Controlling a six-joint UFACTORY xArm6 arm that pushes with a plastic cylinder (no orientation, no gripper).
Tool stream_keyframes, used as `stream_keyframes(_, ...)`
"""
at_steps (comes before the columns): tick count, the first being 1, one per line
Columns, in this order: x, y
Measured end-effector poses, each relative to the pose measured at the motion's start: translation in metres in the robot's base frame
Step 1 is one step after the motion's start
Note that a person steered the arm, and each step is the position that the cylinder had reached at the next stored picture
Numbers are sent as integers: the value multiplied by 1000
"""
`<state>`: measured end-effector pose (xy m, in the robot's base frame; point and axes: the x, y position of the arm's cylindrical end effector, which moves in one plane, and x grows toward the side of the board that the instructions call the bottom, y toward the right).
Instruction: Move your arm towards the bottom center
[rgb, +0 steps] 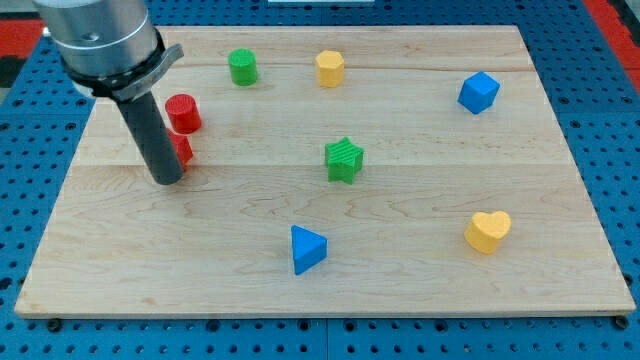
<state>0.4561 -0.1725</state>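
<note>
My tip (167, 181) rests on the board at the view's left, at the end of a thick dark rod. It stands just left of a red block (183, 150) that the rod partly hides. A red cylinder (183, 112) stands just above that block. A green cylinder (242, 67) and a yellow block (330, 68) sit near the view's top. A green star block (344, 159) is at the centre. A blue triangular block (306, 249) lies at the bottom centre, far right of and below my tip.
A blue cube (478, 92) sits at the upper right and a yellow heart block (487, 231) at the lower right. The wooden board (420, 290) lies on a blue perforated table, with its edges all in view.
</note>
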Motion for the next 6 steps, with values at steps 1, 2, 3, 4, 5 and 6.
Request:
stream_keyframes(1,-14,1)
stream_keyframes(2,-23,6)
stream_keyframes(3,-17,6)
stream_keyframes(4,3,62)
stream_keyframes(5,28,163)
stream_keyframes(6,87,202)
